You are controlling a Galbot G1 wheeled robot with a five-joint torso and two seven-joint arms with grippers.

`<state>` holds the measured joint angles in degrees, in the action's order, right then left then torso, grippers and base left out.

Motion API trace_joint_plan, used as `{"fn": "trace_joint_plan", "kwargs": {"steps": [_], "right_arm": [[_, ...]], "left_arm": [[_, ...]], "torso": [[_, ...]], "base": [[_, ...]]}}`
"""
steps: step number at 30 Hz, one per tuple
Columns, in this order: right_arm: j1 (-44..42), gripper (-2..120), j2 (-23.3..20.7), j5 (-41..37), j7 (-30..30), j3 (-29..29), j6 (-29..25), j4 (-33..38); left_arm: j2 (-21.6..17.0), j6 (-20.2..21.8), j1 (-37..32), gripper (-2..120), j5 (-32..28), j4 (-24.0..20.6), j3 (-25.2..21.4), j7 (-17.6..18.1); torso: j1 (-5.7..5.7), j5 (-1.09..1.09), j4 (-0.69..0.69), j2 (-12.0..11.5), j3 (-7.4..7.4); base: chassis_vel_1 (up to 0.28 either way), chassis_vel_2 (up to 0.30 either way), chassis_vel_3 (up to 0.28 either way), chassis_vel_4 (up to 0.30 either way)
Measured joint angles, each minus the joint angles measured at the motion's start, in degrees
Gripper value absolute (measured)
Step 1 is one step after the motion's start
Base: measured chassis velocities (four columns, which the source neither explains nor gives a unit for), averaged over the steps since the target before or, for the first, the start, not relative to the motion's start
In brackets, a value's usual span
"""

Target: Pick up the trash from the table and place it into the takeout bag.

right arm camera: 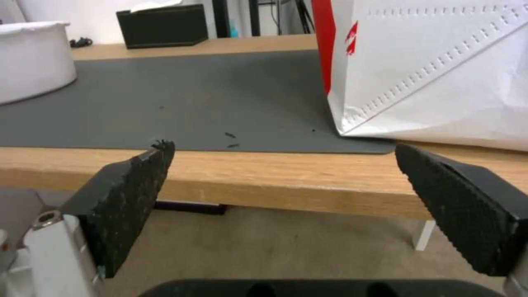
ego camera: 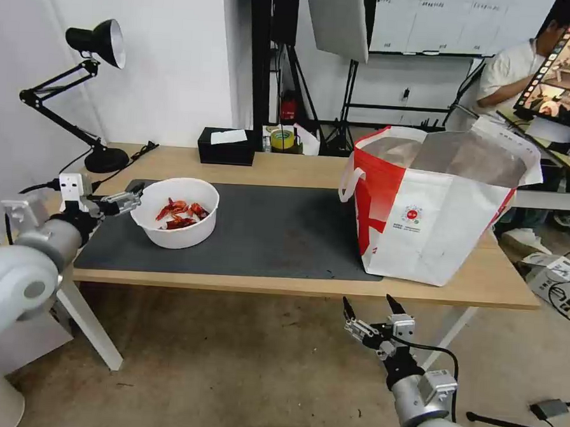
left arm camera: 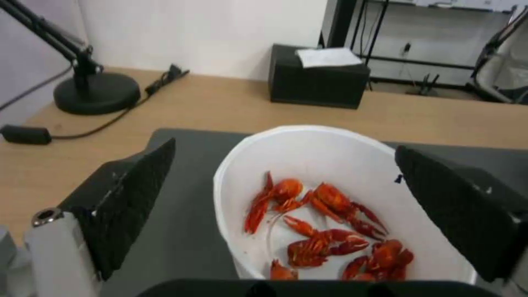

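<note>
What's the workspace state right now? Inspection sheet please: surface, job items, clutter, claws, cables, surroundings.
Surface: light-wood table with dark grey mat; a few dark specks on the mat's near edge.
Job's things: white bowl of red crayfish shells on the mat's left end; takeout bag upright and open at the table's right end.
Clutter: black tissue box, tape roll, desk lamp at the back.
Claws: left claw open, at the bowl's left rim; right claw open, below the table's front edge.
Cables: lamp cord on the table's back left; cables on the floor at right.
Surroundings: person seated at a monitor, back right.
</note>
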<state>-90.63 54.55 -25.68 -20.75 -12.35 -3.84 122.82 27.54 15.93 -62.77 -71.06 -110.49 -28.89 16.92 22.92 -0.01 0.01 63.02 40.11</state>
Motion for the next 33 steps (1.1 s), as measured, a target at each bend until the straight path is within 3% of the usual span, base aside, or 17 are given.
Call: {"fn": "trace_joint_plan", "kwargs": {"steps": [8, 14, 27, 33], "right_arm": [[0.00, 100, -0.01, -0.01, 0.02, 0.00, -0.01, 0.01], [0.00, 100, -0.01, -0.01, 0.02, 0.00, -0.02, 0.01], [0.00, 100, -0.01, 0.00, 0.02, 0.00, -0.02, 0.01], [0.00, 100, 0.00, -0.01, 0.02, 0.00, -0.02, 0.00]], "left_arm": [[-0.12, 5.25, 8.91, 100, -3.52, 6.70, 7.29, -2.06], [3.05, 9.78, 19.69, 100, -5.41, 13.28, 16.70, 0.71], [5.67, 15.32, 26.67, 100, -3.66, 18.71, 22.70, 5.27], [6.89, 20.67, 29.71, 100, -5.16, 20.24, 24.52, 8.53]], "torso": [[0.00, 0.01, 0.00, 0.00, 0.00], [0.00, 0.00, -0.02, 0.00, 0.00], [0.00, 0.01, -0.01, 0.00, 0.00], [-0.01, 0.00, -0.01, 0.00, 0.00]], "base": [[0.000, 0.000, 0.000, 0.000], [0.000, 0.000, 0.000, 0.000], [0.000, 0.000, 0.000, 0.000], [0.000, 0.000, 0.000, 0.000]]}}
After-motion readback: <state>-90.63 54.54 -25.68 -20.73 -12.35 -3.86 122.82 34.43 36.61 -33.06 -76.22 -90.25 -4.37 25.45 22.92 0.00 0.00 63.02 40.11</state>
